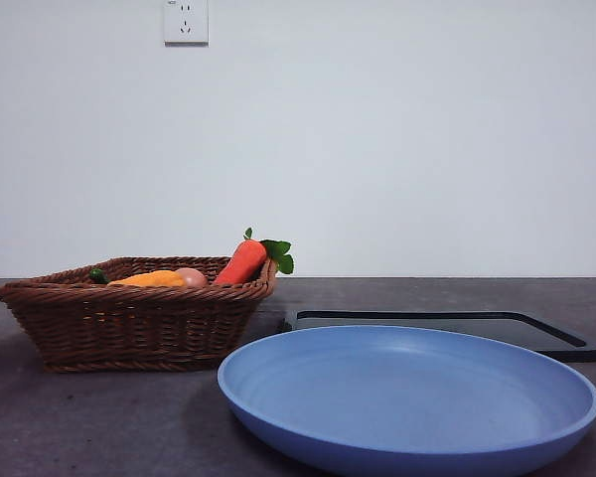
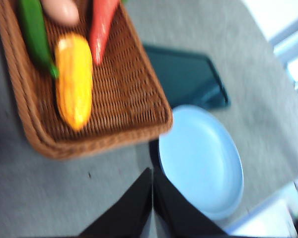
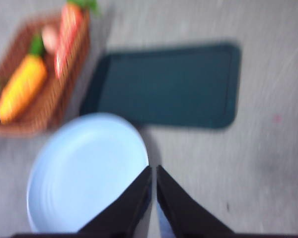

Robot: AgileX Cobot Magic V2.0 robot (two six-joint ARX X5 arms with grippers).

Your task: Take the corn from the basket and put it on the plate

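The yellow-orange corn (image 2: 74,82) lies in the brown wicker basket (image 1: 129,323), beside a green pepper, a carrot and a pinkish egg; it also shows as an orange sliver (image 1: 151,280) above the rim, and the right wrist view catches the corn (image 3: 21,88) too. The light-blue plate (image 1: 407,397) sits empty at the front right of the basket. My left gripper (image 2: 153,173) hangs shut above the table between basket and plate (image 2: 201,158). My right gripper (image 3: 153,171) is shut above the plate's (image 3: 87,171) edge. Neither arm shows in the front view.
A flat black tray (image 1: 447,326) lies behind the plate. In the basket, a red-orange carrot (image 1: 241,261) with green leaves leans on the rim, next to a pinkish egg (image 1: 191,276) and a green pepper (image 2: 34,34).
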